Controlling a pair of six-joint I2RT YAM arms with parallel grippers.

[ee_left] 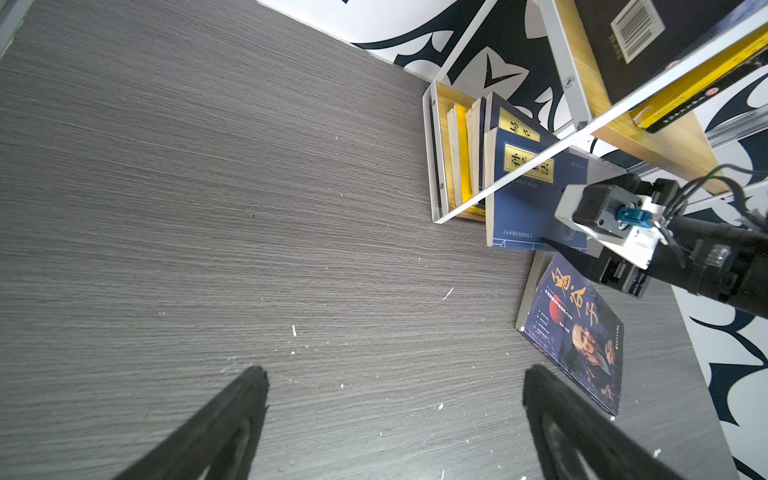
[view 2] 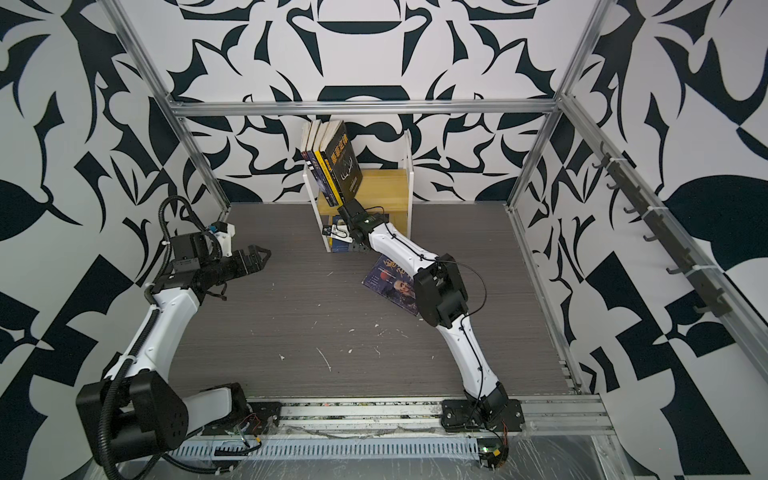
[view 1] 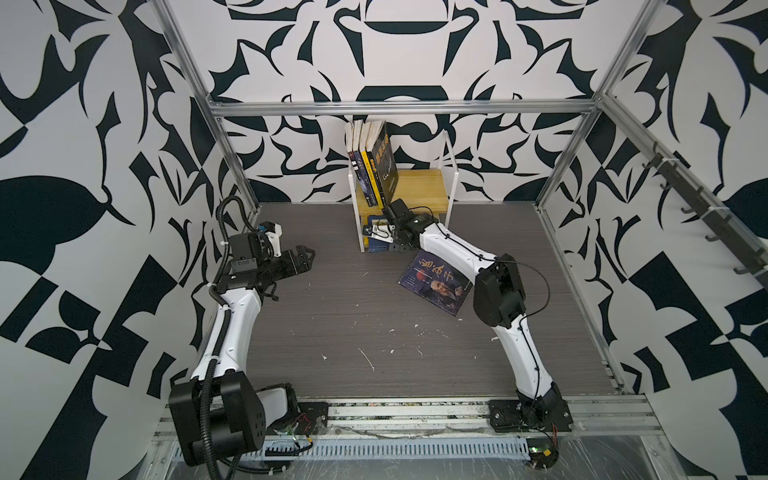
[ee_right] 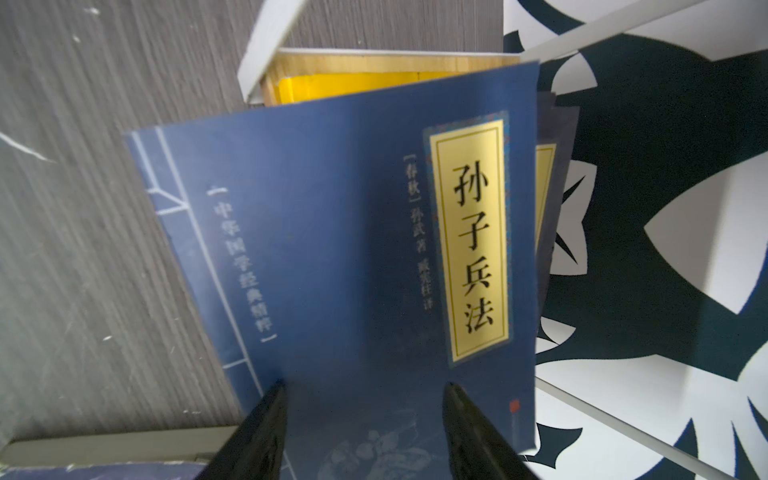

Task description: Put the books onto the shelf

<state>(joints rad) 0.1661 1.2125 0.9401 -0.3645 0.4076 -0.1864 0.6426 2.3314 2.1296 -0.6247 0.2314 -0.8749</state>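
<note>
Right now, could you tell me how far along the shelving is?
Done: books stand on both tiers of the shelf. In hand: the open right hand is at the navy book sticking out of the lower tier. Left: one dark book lies flat on the table.

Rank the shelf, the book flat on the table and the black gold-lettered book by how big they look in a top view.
1. shelf
2. flat book and black book, unranked: the flat one shows more cover but lies nearer; the black one stands partly edge-on.
</note>
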